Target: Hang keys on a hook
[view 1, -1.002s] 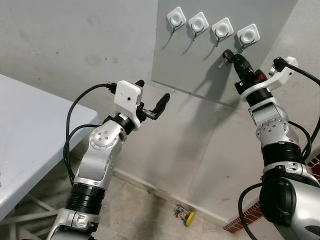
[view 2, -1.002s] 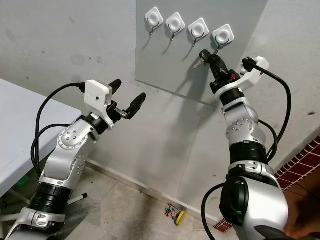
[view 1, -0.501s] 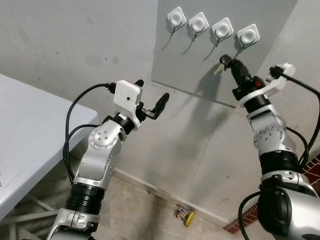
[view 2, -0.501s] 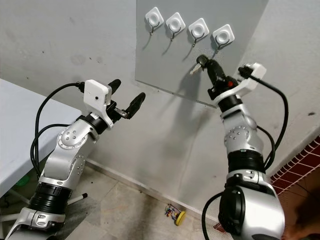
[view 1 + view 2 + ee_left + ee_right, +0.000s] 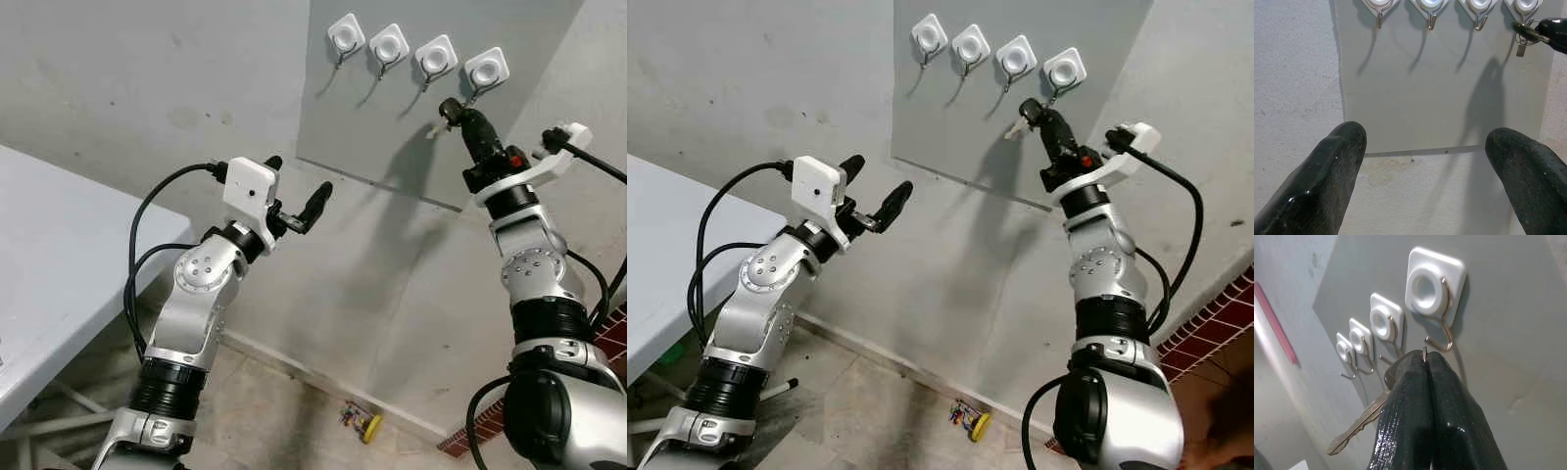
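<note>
A grey panel (image 5: 392, 127) is fixed on a rough grey wall (image 5: 147, 78), and it carries 4 white square hooks in 1 row. At the left a white table (image 5: 49, 255) stands. Below, on the tiled floor (image 5: 284, 421) near the wall, lies a small colourful object (image 5: 362, 423). The right gripper (image 5: 453, 110) is raised to the panel, just under the rightmost hook (image 5: 486, 69). Its fingers are pressed together on the keys (image 5: 1359, 423); in the right wrist view the ring's thin edge sticks out between the tips, close below the hook wire, and 1 key hangs down. The left gripper (image 5: 299, 191) hovers before the wall, fingers spread wide, holding nothing
</note>
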Robot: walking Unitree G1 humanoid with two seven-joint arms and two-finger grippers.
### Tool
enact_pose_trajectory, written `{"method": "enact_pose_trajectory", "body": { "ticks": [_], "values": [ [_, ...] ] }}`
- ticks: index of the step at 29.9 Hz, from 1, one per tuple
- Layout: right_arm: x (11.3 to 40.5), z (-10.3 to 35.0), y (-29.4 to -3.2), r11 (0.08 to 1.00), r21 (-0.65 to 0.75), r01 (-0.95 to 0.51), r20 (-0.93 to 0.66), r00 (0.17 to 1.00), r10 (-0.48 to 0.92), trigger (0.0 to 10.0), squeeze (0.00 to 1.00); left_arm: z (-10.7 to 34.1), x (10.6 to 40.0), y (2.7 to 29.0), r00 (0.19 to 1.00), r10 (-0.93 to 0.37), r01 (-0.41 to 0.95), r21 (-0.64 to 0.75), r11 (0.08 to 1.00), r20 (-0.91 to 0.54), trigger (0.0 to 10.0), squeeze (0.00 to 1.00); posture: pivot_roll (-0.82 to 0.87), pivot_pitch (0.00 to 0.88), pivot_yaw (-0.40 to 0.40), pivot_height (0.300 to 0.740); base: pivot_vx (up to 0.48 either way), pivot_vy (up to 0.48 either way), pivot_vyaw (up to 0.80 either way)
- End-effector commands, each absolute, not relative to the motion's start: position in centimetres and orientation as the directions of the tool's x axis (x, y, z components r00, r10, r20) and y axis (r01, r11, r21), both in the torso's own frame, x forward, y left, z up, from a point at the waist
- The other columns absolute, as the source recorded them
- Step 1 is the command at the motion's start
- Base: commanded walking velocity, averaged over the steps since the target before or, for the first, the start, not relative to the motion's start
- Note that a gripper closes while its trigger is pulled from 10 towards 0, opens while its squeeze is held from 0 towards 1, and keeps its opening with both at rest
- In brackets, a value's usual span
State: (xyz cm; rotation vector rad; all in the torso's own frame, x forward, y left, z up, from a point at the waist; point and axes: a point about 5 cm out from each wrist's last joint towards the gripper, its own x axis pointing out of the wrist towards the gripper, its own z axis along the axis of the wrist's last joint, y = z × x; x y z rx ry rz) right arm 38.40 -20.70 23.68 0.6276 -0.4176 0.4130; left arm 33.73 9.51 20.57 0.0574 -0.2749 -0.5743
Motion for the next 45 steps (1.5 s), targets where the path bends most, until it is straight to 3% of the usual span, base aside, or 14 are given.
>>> {"method": "enact_pose_trajectory", "body": {
  "ticks": [1,22,38,45],
  "values": [
    [38.3,25.6,-21.1,0.733,0.451,-0.509,0.545,0.807,0.226,10.0,0.00,21.0,33.7,9.2,0.794,-0.553,0.534,0.144,0.833,0.254,10.0,0.00,0.04,0.000,-0.094,0.740,0.000,0.000,0.00],
    [38.5,25.9,-21.4,0.721,0.471,-0.508,0.554,0.806,0.206,10.0,0.00,20.9,33.7,9.4,0.802,-0.542,0.523,0.143,0.840,0.251,10.0,0.00,0.05,0.000,-0.098,0.740,0.000,0.000,0.00],
    [39.3,25.2,-21.7,0.593,0.660,-0.461,0.469,0.870,0.155,10.0,0.00,20.9,33.6,9.7,0.805,-0.538,0.517,0.147,0.843,0.251,10.0,0.00,0.06,0.000,-0.100,0.740,0.000,0.000,0.00],
    [39.4,24.5,-21.5,0.622,0.651,-0.435,0.433,0.886,0.167,10.0,0.00,21.0,33.5,9.8,0.807,-0.533,0.512,0.148,0.846,0.254,10.0,0.00,0.06,0.000,-0.105,0.740,0.000,0.000,0.00]
  ]
}}
